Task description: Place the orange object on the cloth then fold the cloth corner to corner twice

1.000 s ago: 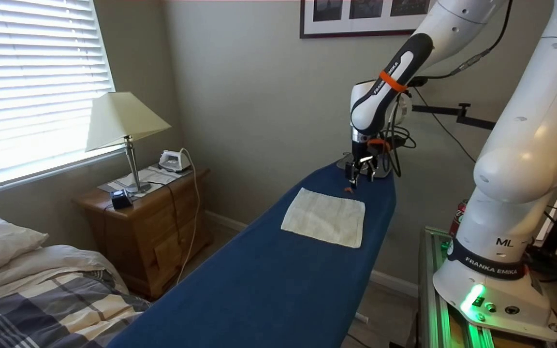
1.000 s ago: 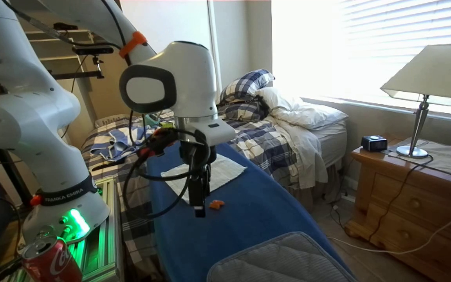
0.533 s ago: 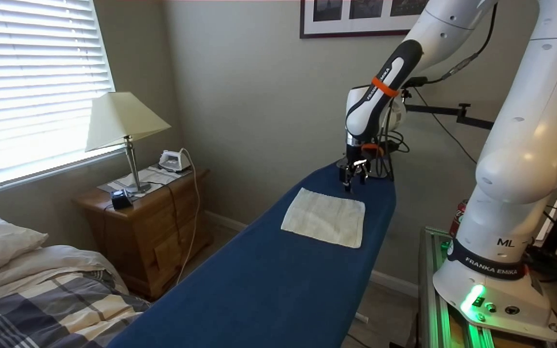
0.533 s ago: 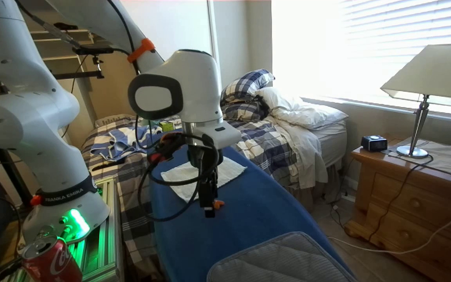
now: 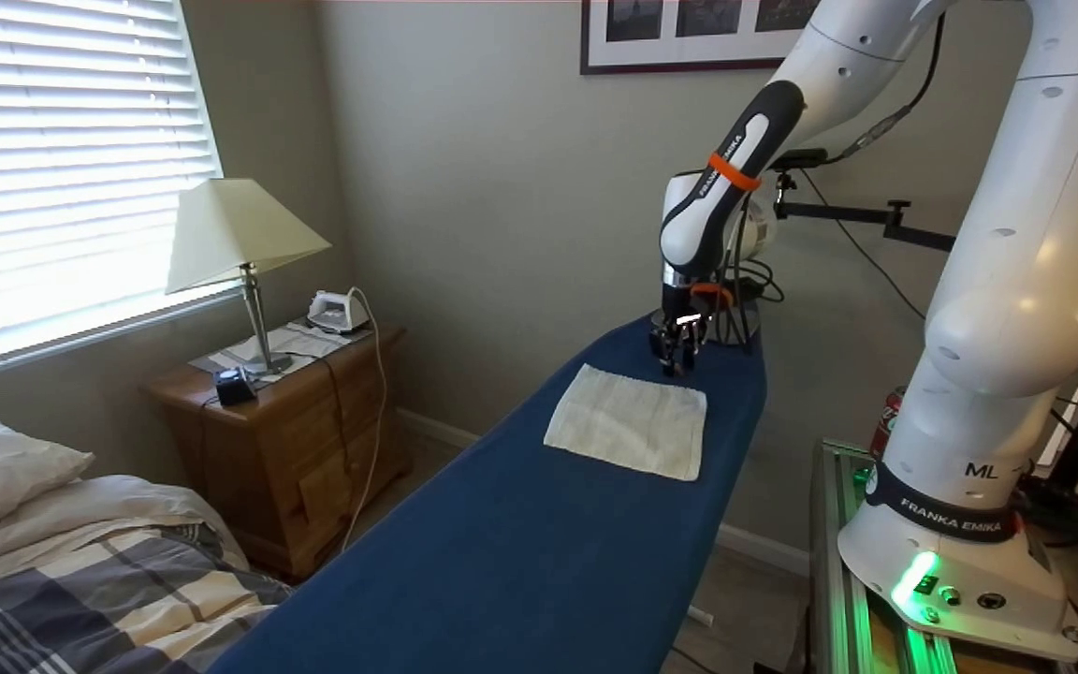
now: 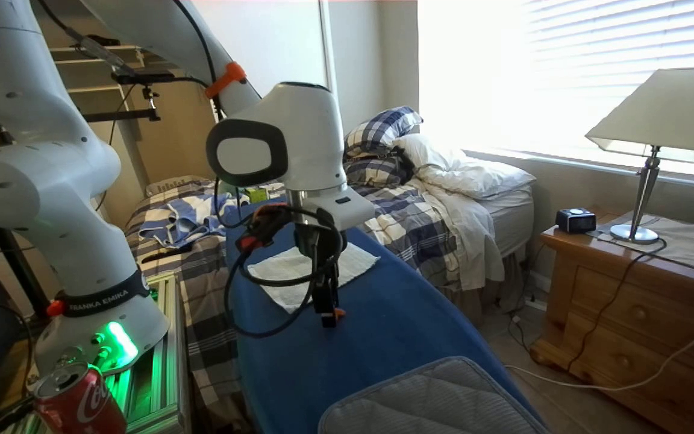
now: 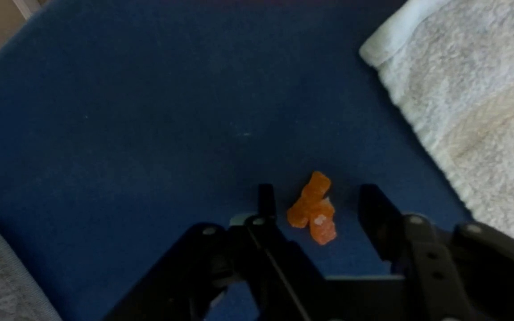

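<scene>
Here, in the wrist view, the claw (image 7: 316, 200) gapes, the orange object (image 7: 312, 206) showing between its fingers (image 7: 267, 201), on the ironing board (image 7: 150, 133); the cloth (image 7: 484, 111) apart at two o'clock. In an exterior view, the orange object (image 6: 340, 313) peeks out at the claw's three o'clock.

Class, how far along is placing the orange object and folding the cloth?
Looks done: lining up, with the gripper at the orange object. In hand: the grasp; open fingers flank it, gaps either side. Left: moving it from the ironing board onto the cloth, which lies unfolded, then both folds.
</scene>
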`<control>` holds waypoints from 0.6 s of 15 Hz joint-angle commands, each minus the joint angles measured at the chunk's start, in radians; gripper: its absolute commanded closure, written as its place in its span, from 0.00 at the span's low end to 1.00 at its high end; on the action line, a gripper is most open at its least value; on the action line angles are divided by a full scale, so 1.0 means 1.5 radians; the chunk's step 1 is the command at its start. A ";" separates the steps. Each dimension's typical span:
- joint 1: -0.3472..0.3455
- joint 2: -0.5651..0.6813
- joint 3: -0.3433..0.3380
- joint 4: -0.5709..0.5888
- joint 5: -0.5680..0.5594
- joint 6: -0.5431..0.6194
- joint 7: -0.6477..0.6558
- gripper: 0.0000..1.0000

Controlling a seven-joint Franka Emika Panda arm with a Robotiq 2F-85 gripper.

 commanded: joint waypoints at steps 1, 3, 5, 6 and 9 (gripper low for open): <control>0.005 0.016 0.000 0.012 0.023 0.010 -0.019 0.66; 0.005 0.017 0.000 0.013 0.024 0.009 -0.020 0.75; 0.005 0.017 0.000 0.013 0.024 0.008 -0.019 0.72; 0.005 0.016 0.000 0.013 0.024 0.008 -0.020 0.72; 0.006 0.011 0.001 0.012 0.022 0.005 -0.020 0.76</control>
